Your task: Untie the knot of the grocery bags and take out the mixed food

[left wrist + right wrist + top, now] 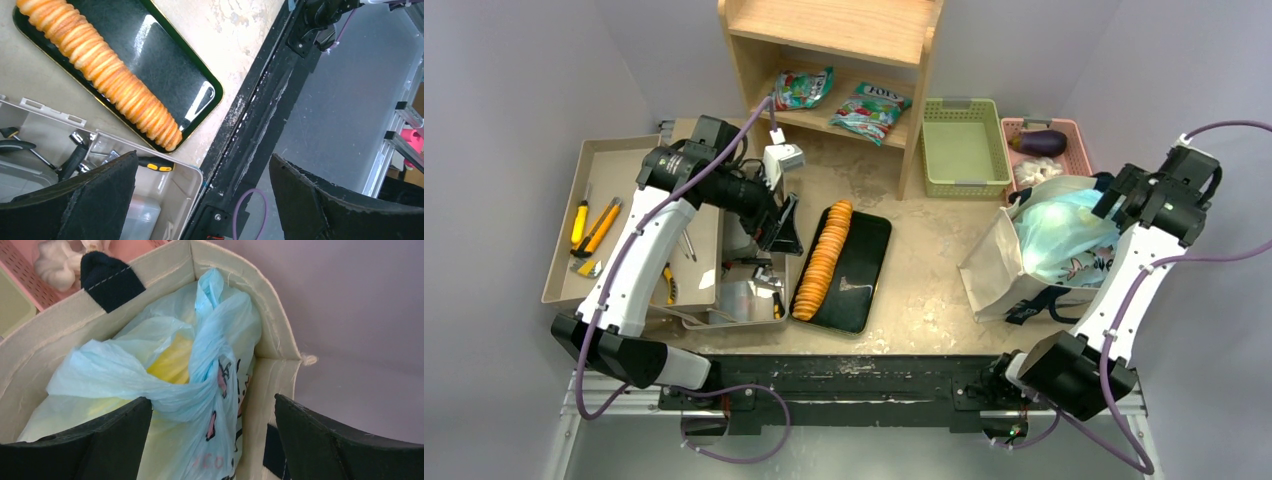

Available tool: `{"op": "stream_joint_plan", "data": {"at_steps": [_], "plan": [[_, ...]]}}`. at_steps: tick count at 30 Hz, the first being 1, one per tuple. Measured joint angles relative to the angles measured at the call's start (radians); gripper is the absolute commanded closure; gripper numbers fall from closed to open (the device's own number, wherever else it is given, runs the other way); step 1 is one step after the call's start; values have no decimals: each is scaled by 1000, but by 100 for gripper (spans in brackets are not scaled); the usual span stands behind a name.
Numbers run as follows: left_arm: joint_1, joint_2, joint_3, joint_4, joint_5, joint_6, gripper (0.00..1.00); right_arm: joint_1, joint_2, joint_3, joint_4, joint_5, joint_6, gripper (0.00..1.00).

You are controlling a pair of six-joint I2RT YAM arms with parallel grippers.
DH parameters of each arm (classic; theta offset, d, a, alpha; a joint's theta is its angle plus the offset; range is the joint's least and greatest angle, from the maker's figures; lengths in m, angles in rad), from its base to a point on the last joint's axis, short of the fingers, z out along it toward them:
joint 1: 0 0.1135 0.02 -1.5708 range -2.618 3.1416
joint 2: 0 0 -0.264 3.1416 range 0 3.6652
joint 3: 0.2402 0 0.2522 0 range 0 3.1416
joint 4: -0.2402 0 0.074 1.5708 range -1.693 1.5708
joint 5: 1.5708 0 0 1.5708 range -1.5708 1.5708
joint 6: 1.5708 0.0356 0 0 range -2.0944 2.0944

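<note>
The cream canvas tote point(986, 268) stands at the right of the table with the light-blue plastic bag point(1064, 238) inside it. In the right wrist view the plastic bag point(125, 375) is still tied, its handles twisted into a knot point(202, 382). Yellow produce point(170, 362) shows through the plastic. My right gripper point(211, 400) hangs open just over the knot, with the twisted plastic between its jaws; the left finger point(115, 435) touches the plastic. My left gripper point(202, 156) is open and empty above the toolbox corner, far from the bags point(782, 225).
A black tray point(864, 275) with a long ridged bread roll point(822, 258) lies mid-table. An open toolbox point(624, 200) is at the left. A wooden shelf point(844, 40) holds snack packets at the back, beside a green basket point(964, 150) and a pink basket point(1074, 135).
</note>
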Motion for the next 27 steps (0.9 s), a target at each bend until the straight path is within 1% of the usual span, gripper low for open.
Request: {"op": "stream_joint_plan", "data": {"at_steps": [4, 12, 17, 22, 27], "plan": [[0, 0, 1, -26, 6, 1, 0, -68, 24, -20, 60, -100, 15, 2], [0, -1, 0, -50, 6, 5, 0, -89, 26, -134, 134, -325, 39, 2], [0, -1, 0, -72, 3, 12, 0, -89, -8, -155, 145, -406, 65, 1], [0, -2, 0, -79, 3, 11, 0, -89, -97, -130, 150, -407, 129, 1], [0, -2, 10, -88, 0, 12, 0, -89, -57, -75, 160, -352, 171, 1]]}}
